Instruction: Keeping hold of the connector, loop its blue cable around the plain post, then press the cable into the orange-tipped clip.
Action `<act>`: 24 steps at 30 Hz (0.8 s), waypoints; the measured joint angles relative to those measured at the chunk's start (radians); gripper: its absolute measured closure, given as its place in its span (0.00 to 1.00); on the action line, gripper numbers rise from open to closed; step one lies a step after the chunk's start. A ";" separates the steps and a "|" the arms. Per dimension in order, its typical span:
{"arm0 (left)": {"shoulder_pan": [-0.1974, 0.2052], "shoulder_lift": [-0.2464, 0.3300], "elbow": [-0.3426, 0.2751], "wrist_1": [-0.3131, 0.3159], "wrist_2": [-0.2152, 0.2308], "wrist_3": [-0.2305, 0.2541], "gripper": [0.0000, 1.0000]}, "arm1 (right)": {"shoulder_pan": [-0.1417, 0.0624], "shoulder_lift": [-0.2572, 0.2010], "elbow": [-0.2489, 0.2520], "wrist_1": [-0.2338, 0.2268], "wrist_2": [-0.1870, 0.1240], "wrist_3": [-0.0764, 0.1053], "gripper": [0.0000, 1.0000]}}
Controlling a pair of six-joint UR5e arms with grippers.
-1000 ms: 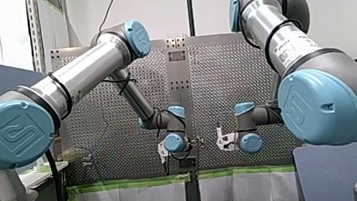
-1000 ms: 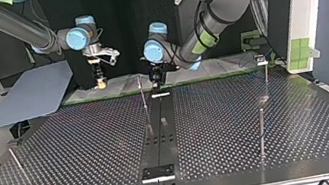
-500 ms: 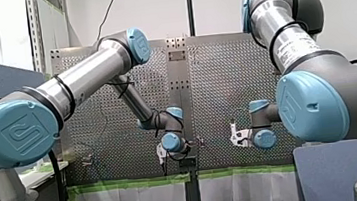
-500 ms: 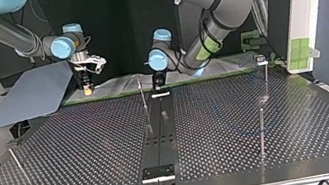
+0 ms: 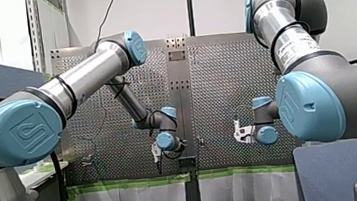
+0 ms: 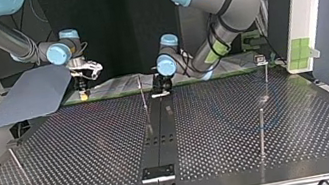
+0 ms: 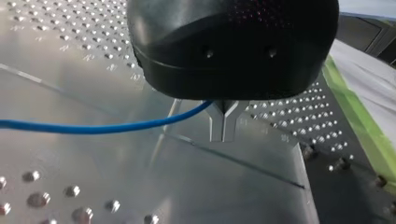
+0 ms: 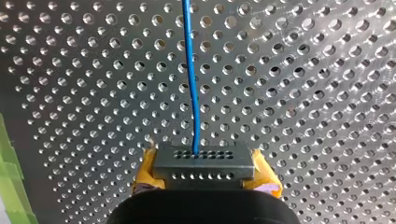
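While elbows-up, R tool (image 8: pixel 204 171) on connector (image 8: pixel 204 158), L tool (image 7: pixel 223 126) on cable (image 7: pixel 93 127).

The perforated table (image 6: pixel 76 153) carries a dark centre strip (image 6: pixel 159 134), a small plate (image 6: pixel 158 173) at its end, and thin upright posts (image 6: pixel 143 96).

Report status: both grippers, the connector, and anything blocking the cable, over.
Right gripper shut on connector. Left gripper shut on blue cable. Cable runs over perforated table, nothing seen in its way.
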 joint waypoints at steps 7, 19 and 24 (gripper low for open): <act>0.010 0.000 0.013 0.000 0.012 0.012 1.00 | -0.010 0.002 -0.019 0.009 -0.004 0.002 1.00; 0.011 0.000 0.021 0.016 -0.002 0.022 1.00 | -0.021 0.062 -0.093 0.075 -0.021 -0.022 1.00; 0.010 0.000 0.021 0.018 -0.006 0.029 1.00 | -0.024 0.079 -0.129 0.104 -0.026 -0.028 1.00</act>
